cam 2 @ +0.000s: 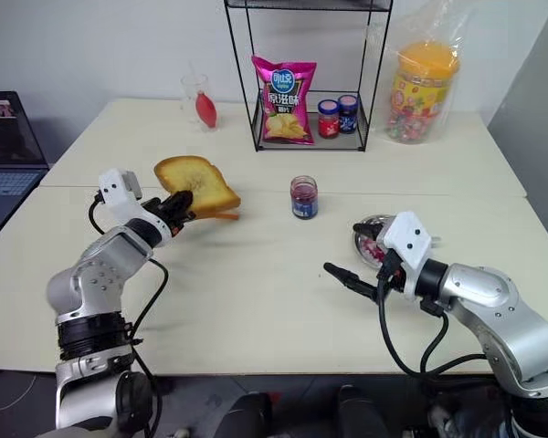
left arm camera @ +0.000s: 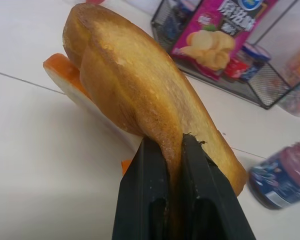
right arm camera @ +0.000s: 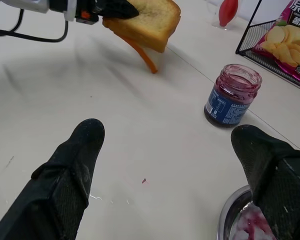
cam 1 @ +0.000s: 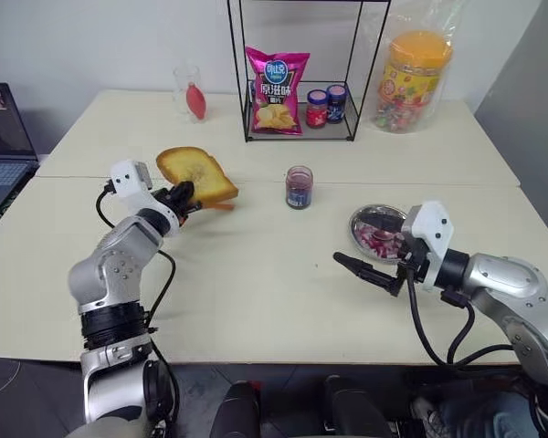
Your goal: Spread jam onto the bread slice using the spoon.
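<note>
- Left gripper clamped on the near edge of the bread slice; slice sits tilted, lifted off the bench, far end pointing away from the gripper.
- Orange-rimmed thin white piece of something against the underside of the slice, partly hidden; lifted along with it.
- Right gripper spread wide, holding nothing, hovering well above the bench.
- Jam in a small open glass jar, ahead of the right gripper and well to the right of the left one. Blue label, text too small to read.
- Round metal dish just beside the right gripper, under its wrist, pink-red bits inside. Spoon lying in the dish, partly hidden.
- Wire rack beyond the jam jar: pink chip bag with Chinese lettering, "原滋味" legible as far as I can tell, plus two small jars, red lid and blue lid.
- Big yellow-lidded candy tub to the right of the rack, label unreadable.
- Laptop far left of the left gripper.
</note>
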{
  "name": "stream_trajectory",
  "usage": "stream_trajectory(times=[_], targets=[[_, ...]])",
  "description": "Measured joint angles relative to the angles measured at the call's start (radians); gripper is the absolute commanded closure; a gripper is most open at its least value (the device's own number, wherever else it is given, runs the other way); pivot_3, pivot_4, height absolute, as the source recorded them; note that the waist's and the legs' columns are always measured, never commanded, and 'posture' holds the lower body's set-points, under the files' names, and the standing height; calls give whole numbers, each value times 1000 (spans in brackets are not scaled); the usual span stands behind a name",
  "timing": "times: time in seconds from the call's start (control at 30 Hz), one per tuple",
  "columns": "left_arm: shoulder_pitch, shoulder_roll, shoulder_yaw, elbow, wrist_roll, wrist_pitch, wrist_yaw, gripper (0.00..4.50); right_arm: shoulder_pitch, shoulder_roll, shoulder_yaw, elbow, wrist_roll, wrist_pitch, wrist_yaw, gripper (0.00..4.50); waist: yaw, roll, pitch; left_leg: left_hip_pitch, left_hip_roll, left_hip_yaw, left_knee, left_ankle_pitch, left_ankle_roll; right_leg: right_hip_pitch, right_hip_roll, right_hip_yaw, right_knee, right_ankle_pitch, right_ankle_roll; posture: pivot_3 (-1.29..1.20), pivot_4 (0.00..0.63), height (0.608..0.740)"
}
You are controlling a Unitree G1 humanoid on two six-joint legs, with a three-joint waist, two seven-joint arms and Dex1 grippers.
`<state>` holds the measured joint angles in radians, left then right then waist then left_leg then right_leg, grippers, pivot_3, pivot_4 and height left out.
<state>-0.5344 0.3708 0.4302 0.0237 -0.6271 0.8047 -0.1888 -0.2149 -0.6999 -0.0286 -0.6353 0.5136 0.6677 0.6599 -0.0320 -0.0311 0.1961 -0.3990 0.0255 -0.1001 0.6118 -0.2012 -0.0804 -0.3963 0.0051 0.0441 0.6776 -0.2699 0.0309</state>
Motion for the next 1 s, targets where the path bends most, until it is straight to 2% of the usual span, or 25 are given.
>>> stream_trajectory(times=[0.4,0.47,0.67,1.0], targets=[[106,5,15,-11,35,-1,92,4495,-1,0,-1,34,-12,-31,31,0,1,0,0,-1,0,0,0,0,0,0,0,0,-1,0,0,0,150,740],[110,5,15,-7,38,-1,94,3837,-1,0,-1,34,-12,-32,32,0,1,-1,0,-1,0,0,0,0,0,-1,0,0,-1,0,0,0,150,740],[125,13,21,15,60,-1,114,2694,-1,0,-1,34,-12,-31,35,0,1,-1,0,0,0,0,0,0,0,0,0,0,-1,0,0,0,150,740],[148,-5,29,-10,69,-6,158,2694,-1,-3,-1,34,-12,-30,39,0,1,-1,0,0,0,0,0,0,0,0,0,0,-1,0,0,0,150,740]])
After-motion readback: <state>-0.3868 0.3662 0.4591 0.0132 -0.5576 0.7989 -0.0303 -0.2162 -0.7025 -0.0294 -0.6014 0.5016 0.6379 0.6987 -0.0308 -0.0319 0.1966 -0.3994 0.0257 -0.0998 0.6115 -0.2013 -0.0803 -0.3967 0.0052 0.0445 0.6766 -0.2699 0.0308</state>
